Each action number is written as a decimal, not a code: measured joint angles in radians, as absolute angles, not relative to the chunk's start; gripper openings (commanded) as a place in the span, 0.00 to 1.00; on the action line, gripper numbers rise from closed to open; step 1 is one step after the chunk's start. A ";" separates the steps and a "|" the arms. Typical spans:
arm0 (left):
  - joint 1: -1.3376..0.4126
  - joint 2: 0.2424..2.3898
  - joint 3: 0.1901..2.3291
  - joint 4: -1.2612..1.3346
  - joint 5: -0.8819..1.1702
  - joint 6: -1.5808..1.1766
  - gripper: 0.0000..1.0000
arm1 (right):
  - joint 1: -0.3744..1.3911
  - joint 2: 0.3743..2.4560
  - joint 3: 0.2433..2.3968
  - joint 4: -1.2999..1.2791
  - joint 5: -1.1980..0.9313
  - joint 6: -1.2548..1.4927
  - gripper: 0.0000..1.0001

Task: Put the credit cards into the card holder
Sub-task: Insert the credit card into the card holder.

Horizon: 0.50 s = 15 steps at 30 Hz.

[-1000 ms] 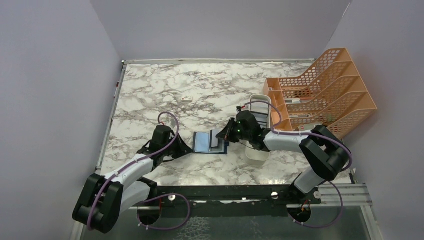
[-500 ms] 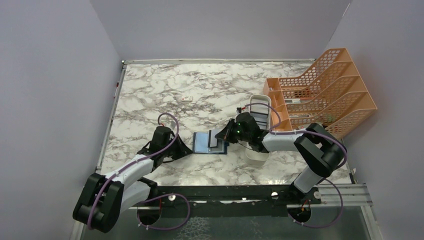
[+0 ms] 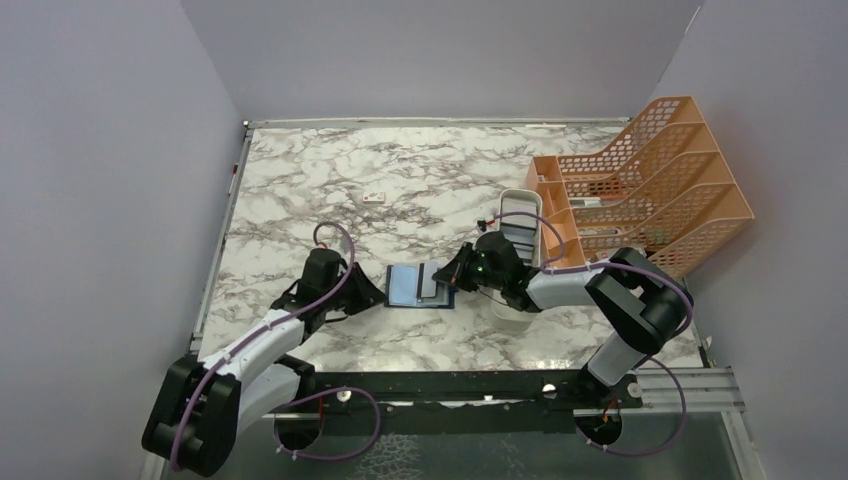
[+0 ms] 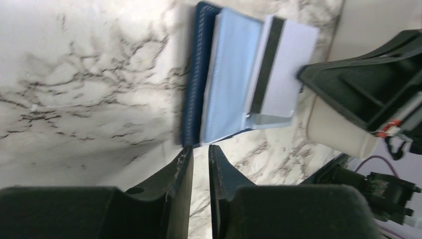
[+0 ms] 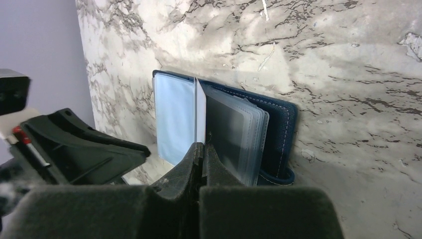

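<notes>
The navy card holder (image 3: 416, 286) lies open on the marble, its light blue inner leaf (image 4: 230, 82) up and clear sleeves (image 5: 238, 133) fanned. My right gripper (image 5: 203, 145) is shut on a credit card (image 5: 199, 112), seen edge-on there. In the left wrist view the same card (image 4: 286, 64) is pale with a dark stripe, its far end among the holder's leaves. My left gripper (image 4: 200, 148) sits at the holder's near left edge (image 4: 193, 89). Its jaws stand a narrow gap apart with only marble between them. From above, the left gripper (image 3: 376, 292) and right gripper (image 3: 452, 276) flank the holder.
A long white tray (image 3: 527, 198) runs under the right arm, beside the orange mesh file rack (image 3: 650, 190). A tiny white block with a red mark (image 3: 374, 197) lies at the back. Grey walls close in the table on three sides.
My left gripper's jaws have parted slightly from shut. The right wrist has stayed about where it was, still holding the card at the holder.
</notes>
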<state>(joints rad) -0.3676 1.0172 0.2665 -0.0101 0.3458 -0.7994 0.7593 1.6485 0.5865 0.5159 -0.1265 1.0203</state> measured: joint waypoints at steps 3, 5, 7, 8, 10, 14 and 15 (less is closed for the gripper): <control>-0.368 0.976 0.311 -0.035 0.339 -0.799 0.26 | 0.759 1.649 0.582 0.524 -0.126 1.020 0.01; -0.368 0.964 0.337 -0.030 0.336 -0.800 0.14 | 0.759 1.649 0.573 0.534 -0.126 1.020 0.01; -0.368 0.968 0.348 -0.020 0.336 -0.799 0.02 | 0.759 1.649 0.566 0.545 -0.126 1.020 0.01; -0.368 0.977 0.348 -0.013 0.336 -0.800 0.00 | 0.759 1.651 0.566 0.549 -0.126 1.020 0.01; -0.368 1.006 0.348 -0.003 0.336 -0.795 0.00 | 0.759 1.655 0.566 0.559 -0.126 1.020 0.01; -0.368 1.093 0.344 0.014 0.336 -0.791 0.00 | 0.760 1.660 0.566 0.561 -0.126 1.020 0.01; -0.368 1.111 0.342 0.020 0.336 -0.789 0.00 | 0.760 1.660 0.566 0.561 -0.126 1.020 0.01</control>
<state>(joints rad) -0.3676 1.1110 0.3420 0.0196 0.3363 -0.7895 0.7597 1.6600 0.5655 0.5606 -0.1261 1.0203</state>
